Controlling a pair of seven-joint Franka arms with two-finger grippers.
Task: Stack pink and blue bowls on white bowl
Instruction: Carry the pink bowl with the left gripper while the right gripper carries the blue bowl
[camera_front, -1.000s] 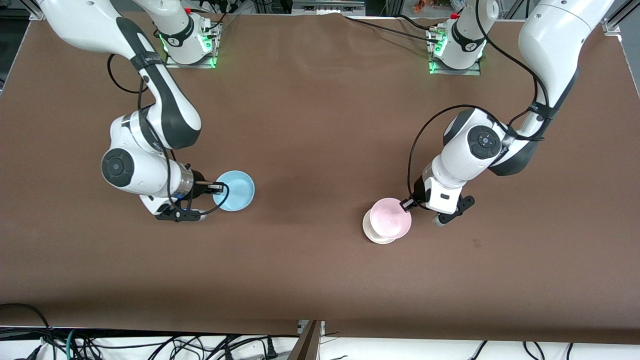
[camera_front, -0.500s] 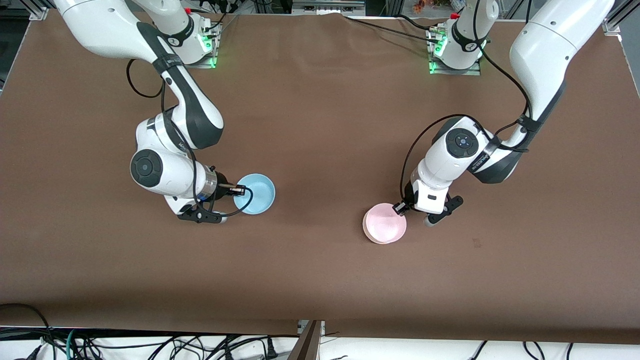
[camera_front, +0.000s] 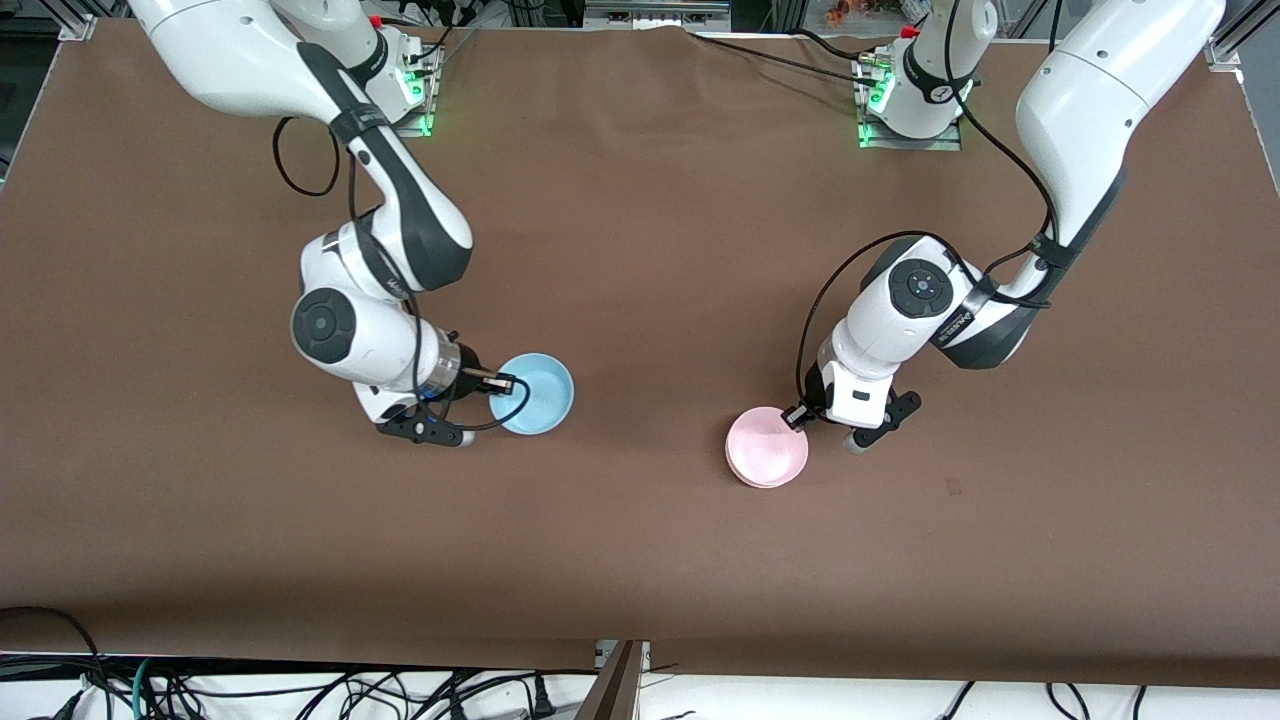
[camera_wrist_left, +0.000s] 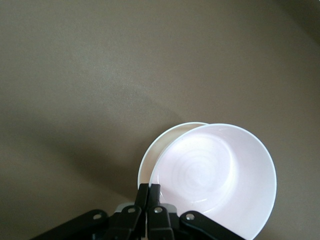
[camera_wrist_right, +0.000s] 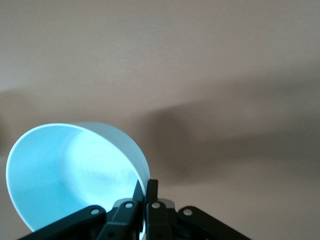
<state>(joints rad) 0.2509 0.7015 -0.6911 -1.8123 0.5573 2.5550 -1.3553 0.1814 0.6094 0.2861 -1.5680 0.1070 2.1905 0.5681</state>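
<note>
My left gripper (camera_front: 797, 417) is shut on the rim of the pink bowl (camera_front: 767, 447). The pink bowl sits low in the white bowl (camera_front: 738, 473), slightly offset, so only a sliver of white rim shows. In the left wrist view my left gripper (camera_wrist_left: 153, 192) pinches the pink bowl (camera_wrist_left: 215, 175), with the white bowl (camera_wrist_left: 155, 150) under it. My right gripper (camera_front: 505, 382) is shut on the rim of the blue bowl (camera_front: 537, 393) and holds it well above the table, toward the right arm's end. The right wrist view shows the right gripper (camera_wrist_right: 145, 187) on the blue bowl (camera_wrist_right: 65, 175).
The brown table (camera_front: 640, 560) is bare between the two bowls. A small dark spot (camera_front: 953, 487) marks the cloth near the left arm. Cables hang along the table's edge nearest the front camera.
My right gripper has carried the blue bowl toward the middle of the table. My left gripper has lowered the pink bowl down onto the white bowl, covering more of it.
</note>
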